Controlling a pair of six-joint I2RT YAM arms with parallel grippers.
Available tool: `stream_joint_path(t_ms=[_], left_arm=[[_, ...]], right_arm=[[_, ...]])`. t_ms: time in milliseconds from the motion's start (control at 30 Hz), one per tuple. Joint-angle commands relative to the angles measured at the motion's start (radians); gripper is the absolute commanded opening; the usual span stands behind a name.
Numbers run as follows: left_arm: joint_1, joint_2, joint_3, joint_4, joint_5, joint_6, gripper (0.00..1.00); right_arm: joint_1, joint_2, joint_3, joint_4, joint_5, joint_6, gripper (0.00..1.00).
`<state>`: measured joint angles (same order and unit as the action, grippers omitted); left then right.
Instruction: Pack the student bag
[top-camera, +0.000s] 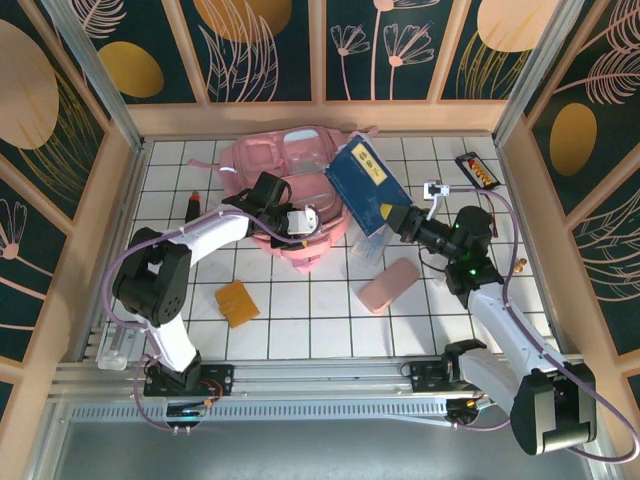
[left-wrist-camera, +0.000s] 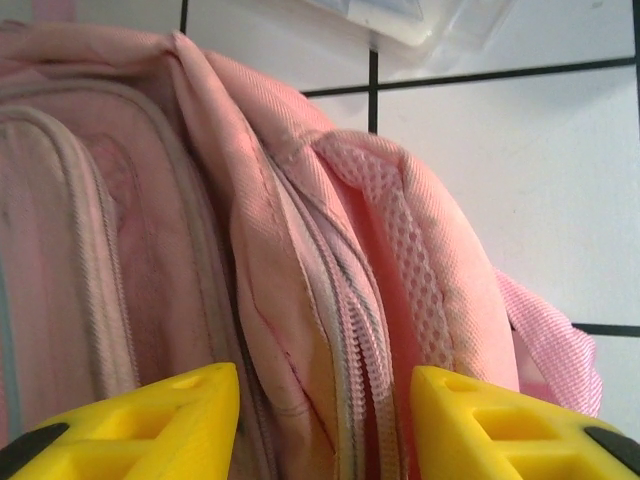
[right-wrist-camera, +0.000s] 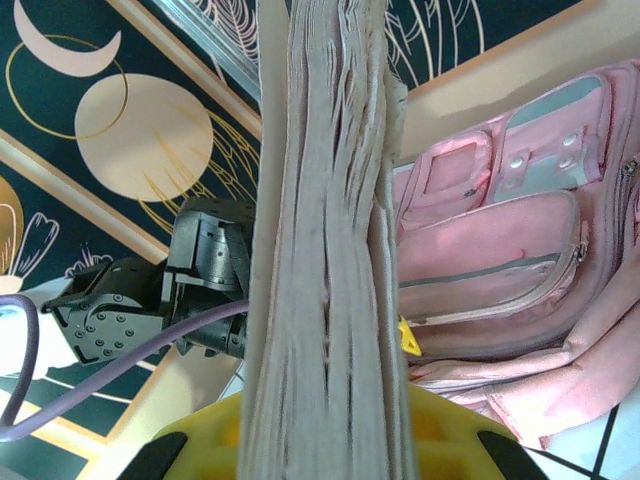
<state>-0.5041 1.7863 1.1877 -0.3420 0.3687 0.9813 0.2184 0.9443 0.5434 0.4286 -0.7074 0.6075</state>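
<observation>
Since left fingers (left-wrist-camera: 150, 425) straddle the zip edge (left-wrist-camera: 345, 330) of the student bag (top-camera: 285, 165) on the worktop (top-camera: 300, 320), grip unclear, we fear fabric slipping and the book (right-wrist-camera: 330, 250) clamped in right fingers (right-wrist-camera: 445, 435) snagging.

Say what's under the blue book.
Beneath the blue book, the right edge of the bag and a clear case show; anything else it covers is hidden.

No writing is legible from here; the dark Chinese characters on the blue book (top-camera: 365, 180) cover's yellow label are too small to read.
</observation>
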Motion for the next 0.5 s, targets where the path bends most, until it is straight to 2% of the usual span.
stream_joint_path(t_ms=[0, 133, 200, 333, 400, 467], left_arm=[[0.002, 0.033, 0.021, -0.014, -0.044, 0.008, 0.37], [0.003, 0.053, 0.074, -0.058, 0.026, -0.018, 0.11], [0.003, 0.044, 0.093, -0.071, 0.076, -0.041, 0.07], [0.01, 0.021, 0.116, -0.084, 0.165, -0.098, 0.08], [0.02, 0.021, 0.128, -0.084, 0.221, -0.133, 0.17], [0.025, 0.03, 0.148, -0.079, 0.241, -0.157, 0.2]], right_arm=[[-0.01, -0.039, 0.026, 0.028, 0.002, -0.021, 0.0], [-0.01, -0.04, 0.028, 0.029, -0.003, -0.019, 0.0], [-0.012, -0.042, 0.032, 0.02, -0.01, -0.024, 0.0], [-0.012, -0.051, 0.038, -0.011, -0.011, -0.046, 0.0], [-0.012, -0.051, 0.039, -0.026, -0.006, -0.059, 0.0], [-0.012, -0.05, 0.038, -0.032, 0.001, -0.064, 0.0]])
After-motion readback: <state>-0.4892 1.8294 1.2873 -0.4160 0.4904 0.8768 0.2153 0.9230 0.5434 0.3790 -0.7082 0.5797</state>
